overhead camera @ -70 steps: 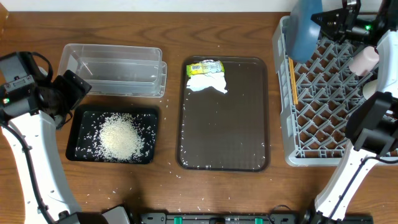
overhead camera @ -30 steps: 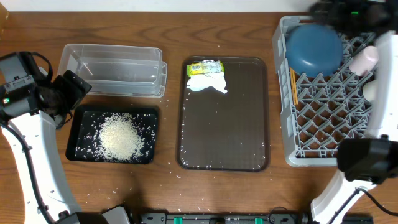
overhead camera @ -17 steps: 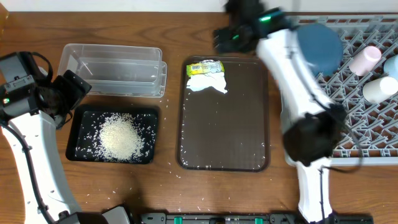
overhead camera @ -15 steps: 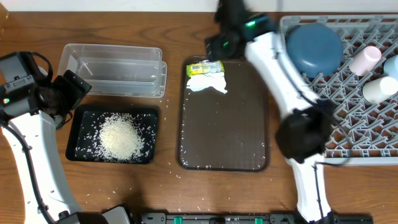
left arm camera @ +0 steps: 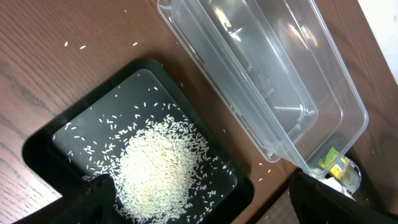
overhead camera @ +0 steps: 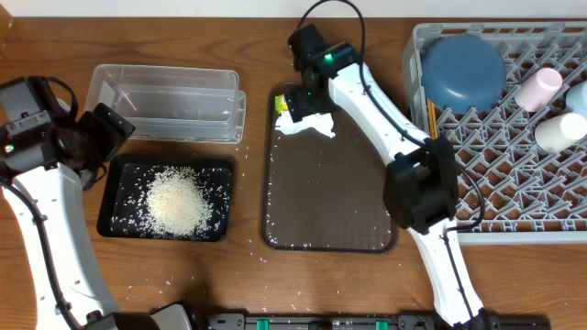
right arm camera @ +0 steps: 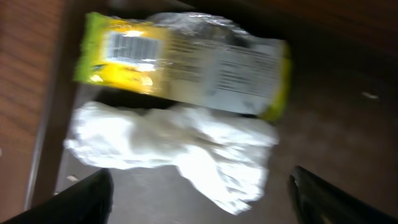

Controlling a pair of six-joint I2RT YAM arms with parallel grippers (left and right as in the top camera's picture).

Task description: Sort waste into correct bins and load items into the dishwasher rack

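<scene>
My right gripper [overhead camera: 306,99] hangs open over the far-left corner of the brown serving tray [overhead camera: 330,197]. In the right wrist view its fingers [right arm camera: 84,199] straddle the crumpled white napkin [right arm camera: 180,149] below the yellow-green wrapper [right arm camera: 186,56], holding nothing. From overhead the napkin [overhead camera: 310,126] and wrapper [overhead camera: 283,104] peek out beside the gripper. My left gripper [overhead camera: 112,128] is open and empty above the black tray [left arm camera: 56,143], which holds rice [left arm camera: 161,165], beside the clear tub [left arm camera: 261,74]. The grey rack [overhead camera: 514,165] holds the blue bowl [overhead camera: 463,71], the pink cup [overhead camera: 537,89], the white cup [overhead camera: 557,131] and the chopsticks [overhead camera: 431,115].
The clear tub [overhead camera: 170,101] and black tray [overhead camera: 105,197] lie left of the brown tray. Stray rice grains dot the wood around them and near the table's front edge. A pale blue cup [overhead camera: 580,96] shows at the rack's right edge. My right arm stretches across the tray's right side.
My right arm has swung left from the rack to the tray's far-left corner, over the wrapper and napkin. The blue bowl stays in the rack. The left arm has not moved.
</scene>
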